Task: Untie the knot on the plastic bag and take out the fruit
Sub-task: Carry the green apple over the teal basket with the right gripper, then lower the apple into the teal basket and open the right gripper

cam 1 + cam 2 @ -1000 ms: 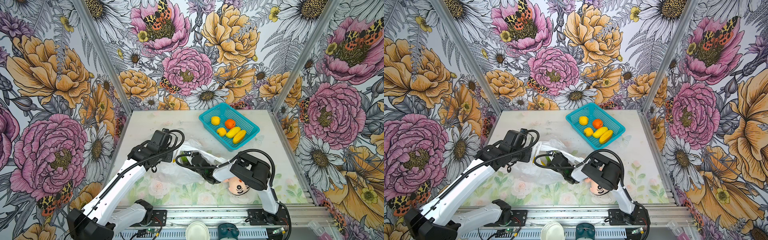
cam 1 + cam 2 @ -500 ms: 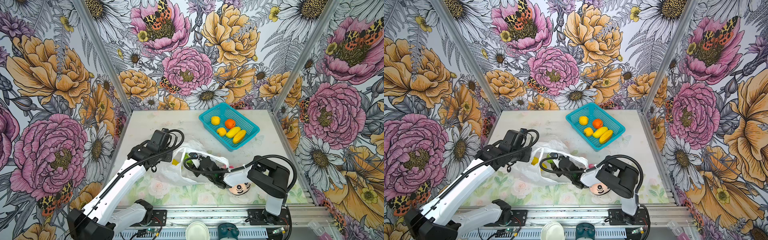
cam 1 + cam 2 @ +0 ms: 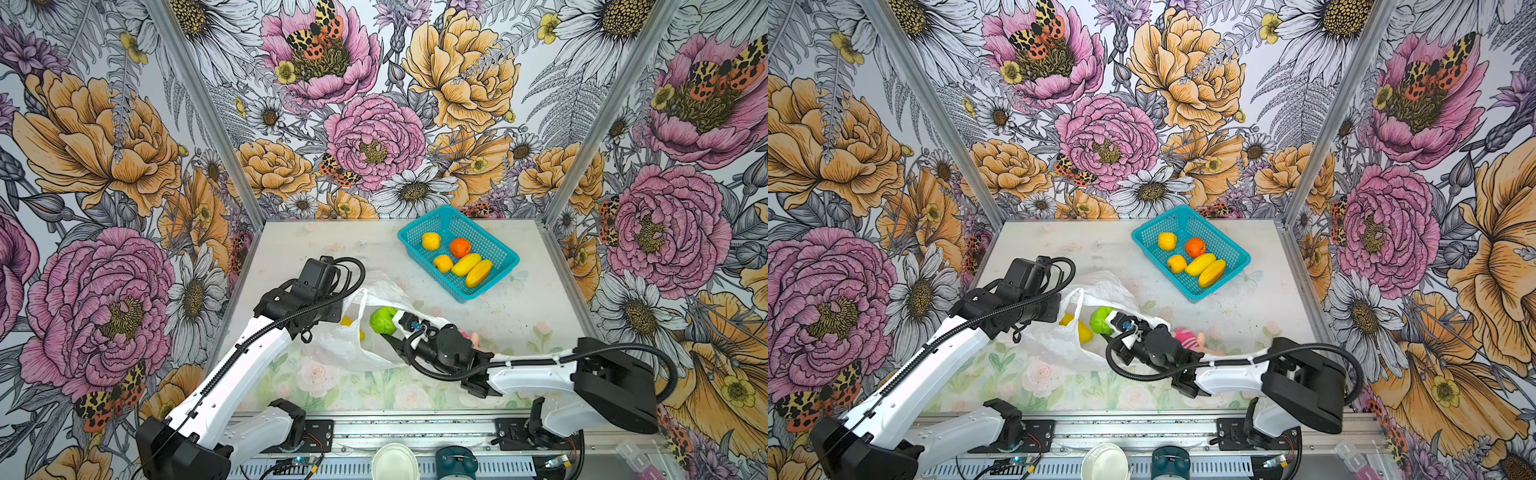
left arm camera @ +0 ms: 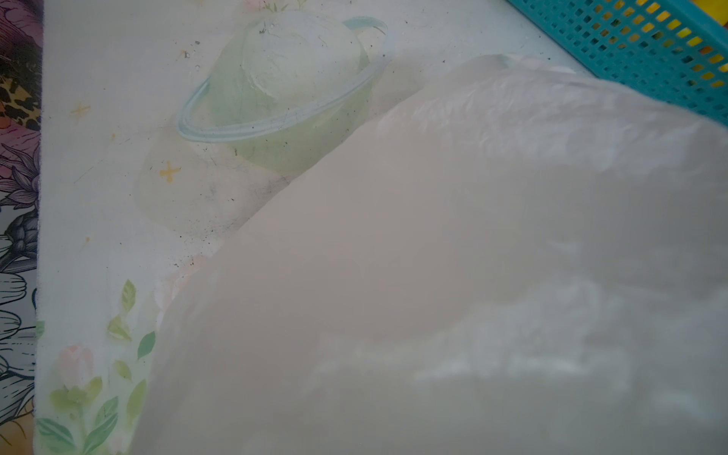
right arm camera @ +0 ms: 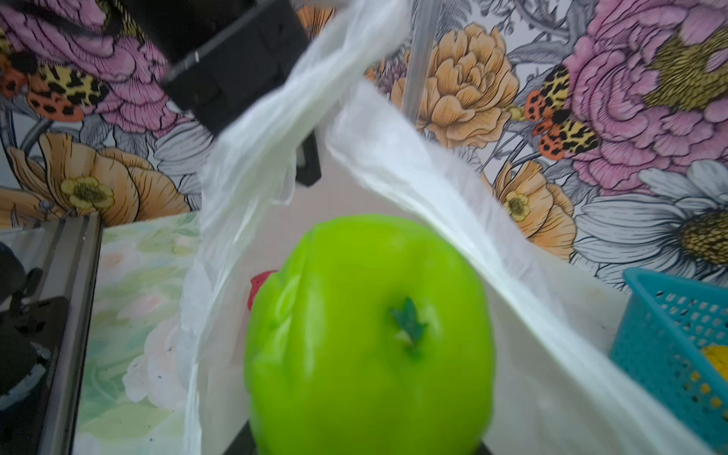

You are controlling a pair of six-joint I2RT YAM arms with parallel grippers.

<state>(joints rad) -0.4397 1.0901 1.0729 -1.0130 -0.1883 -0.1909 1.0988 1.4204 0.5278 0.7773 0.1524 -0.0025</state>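
Observation:
The white plastic bag (image 3: 345, 349) (image 3: 1054, 345) lies near the table's front left with its mouth gaping open; no knot shows. My left gripper (image 3: 340, 309) is shut on the bag's handle loop and holds it up. Bag film (image 4: 433, 275) hides its fingers in the left wrist view. My right gripper (image 3: 388, 323) (image 5: 366, 433) reaches into the mouth and is shut on a green fruit (image 3: 383, 320) (image 3: 1100, 320) (image 5: 370, 335). A yellow fruit (image 3: 1079, 330) lies inside the bag, and something red (image 5: 262, 285) peeks out behind the green one.
A teal basket (image 3: 415, 226) (image 3: 1142, 232) at the back right holds two round yellow fruits, an orange one and two long yellow ones. A doll in pink striped clothes lies under my right forearm. Flowered walls close three sides.
My right gripper's jaws have closed in on the green fruit inside the bag's mouth. The right arm's elbow swung out to the right and lower. The left gripper kept its hold.

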